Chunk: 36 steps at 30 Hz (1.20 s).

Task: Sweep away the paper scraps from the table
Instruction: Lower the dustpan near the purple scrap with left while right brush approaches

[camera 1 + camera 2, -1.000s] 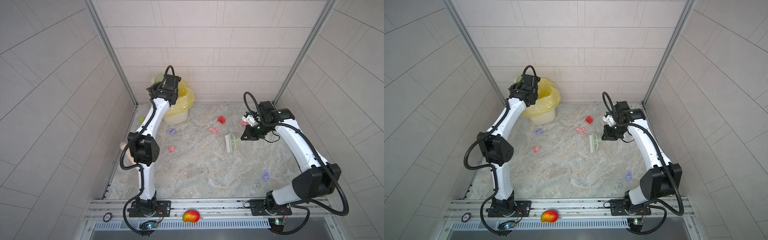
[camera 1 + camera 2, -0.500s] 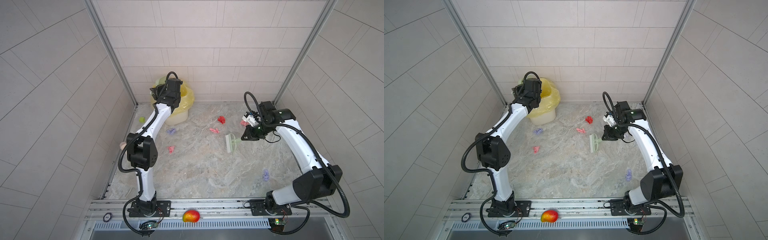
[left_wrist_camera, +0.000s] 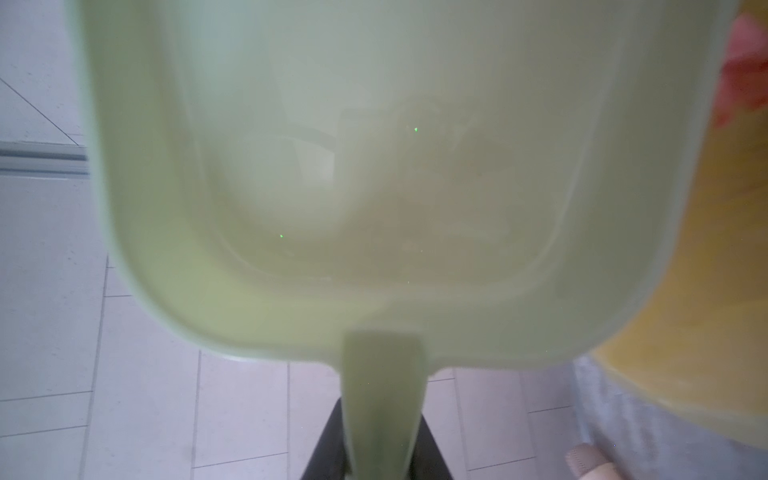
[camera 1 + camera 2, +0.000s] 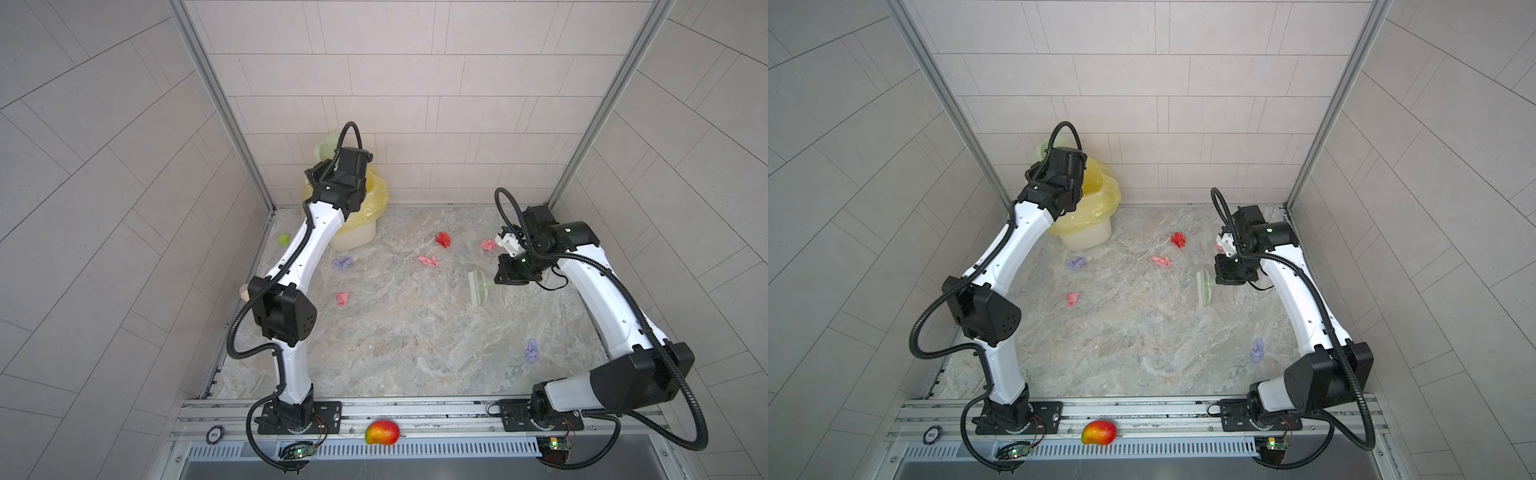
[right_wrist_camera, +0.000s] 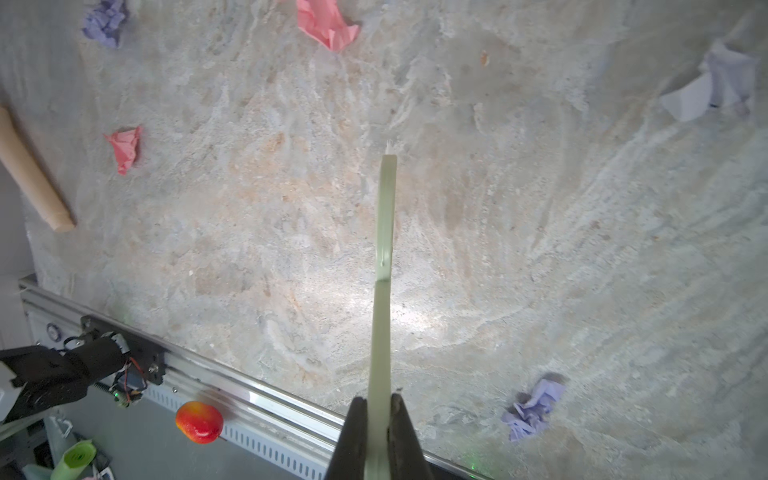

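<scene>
Looking down in both top views: pinching a pale green brush (image 4: 478, 286) by its handle in the right gripper (image 4: 496, 279), right of centre over the table (image 4: 395, 345); lifting a pale green dustpan (image 4: 326, 145) above a yellow-bagged bin (image 4: 357, 239) in the far left corner, with the left arm's wrist blocking most of the bin's mouth. Spotting paper scraps (image 4: 443, 239) in red, pink and purple strewn over the grey-beige marbled top, one pink wad (image 4: 488, 245) just beside the right wrist, one purple wad (image 4: 1257, 350) alone near the right arm's base. Noting a lime-green cube (image 4: 284, 239) by the left wall, a mango (image 4: 382, 432) on the front rail, pale tiled walls (image 4: 415, 104) closing in three sides. Turning to the left wrist view: clamping the dustpan's handle between the dark fingers (image 3: 328, 453) of the left gripper (image 3: 384, 457), staring into the blurred pan, catching the yellow bag (image 3: 685, 291) and a reddish scrap past its edge. Turning to the right wrist view: squeezing the brush handle tight, pointing its bristle end over bare marble, well apart from the pink and purple wads around it and from a tan tube (image 5: 29, 174) at the table's edge.
</scene>
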### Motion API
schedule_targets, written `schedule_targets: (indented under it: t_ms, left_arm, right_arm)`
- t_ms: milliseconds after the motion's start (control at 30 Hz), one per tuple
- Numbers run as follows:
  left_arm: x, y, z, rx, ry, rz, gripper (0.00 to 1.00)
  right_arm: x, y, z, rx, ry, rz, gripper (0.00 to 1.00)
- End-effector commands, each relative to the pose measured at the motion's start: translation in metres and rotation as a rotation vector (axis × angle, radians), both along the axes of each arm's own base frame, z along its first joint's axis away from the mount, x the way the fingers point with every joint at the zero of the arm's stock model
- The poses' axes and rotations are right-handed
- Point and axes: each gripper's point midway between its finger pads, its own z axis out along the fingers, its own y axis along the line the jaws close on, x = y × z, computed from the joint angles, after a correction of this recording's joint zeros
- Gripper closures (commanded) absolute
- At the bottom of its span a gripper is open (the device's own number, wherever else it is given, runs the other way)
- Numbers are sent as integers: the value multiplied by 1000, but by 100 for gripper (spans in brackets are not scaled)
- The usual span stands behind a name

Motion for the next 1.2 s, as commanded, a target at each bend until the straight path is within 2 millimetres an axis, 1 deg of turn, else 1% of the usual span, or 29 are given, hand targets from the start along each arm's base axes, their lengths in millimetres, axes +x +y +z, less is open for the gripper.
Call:
schedule_targets:
  t_ms: [0,133,267,333,433,500,567,633,733,833,933,1033,1167]
  left_arm:
    - [-23,-43,-21,-252,-22,-104,100]
    - [-40,-91,-51,-420,17,-214,100]
    - [-58,-129,-86,-558,87,-278,100]
    - [-68,-148,-105,-623,139,-314,100]
    - [-82,-172,-130,-687,213,-364,100]
    - [-92,-185,-145,-723,263,-388,100]
    - [-102,-196,-159,-763,319,-407,100]
    - [-115,-208,-177,-803,392,-428,100]
    - [-132,-220,-201,-831,479,-437,100]
    - [-144,-222,-219,-817,533,-428,100]
    - [-154,-223,-232,-812,581,-424,100]
    - [-163,-224,-243,-814,620,-421,100]
    - [-174,-222,-257,-803,657,-407,100]
  right_arm:
    - [-14,-31,-4,-123,14,-126,100]
    - [-24,-68,-9,-268,19,-270,100]
    - [-36,-96,-11,-363,28,-381,100]
    - [-45,-110,-13,-406,44,-432,100]
    - [-60,-131,-17,-468,85,-506,100]
    - [-70,-143,-23,-497,122,-543,100]
    - [-81,-153,-32,-532,172,-575,100]
    - [-93,-159,-44,-556,236,-594,100]
    - [-108,-167,-60,-586,308,-625,100]
    - [-116,-174,-72,-579,342,-671,100]
    - [-123,-177,-82,-558,383,-707,100]
    - [-124,-175,-91,-541,421,-723,100]
    - [-127,-163,-107,-484,496,-743,100]
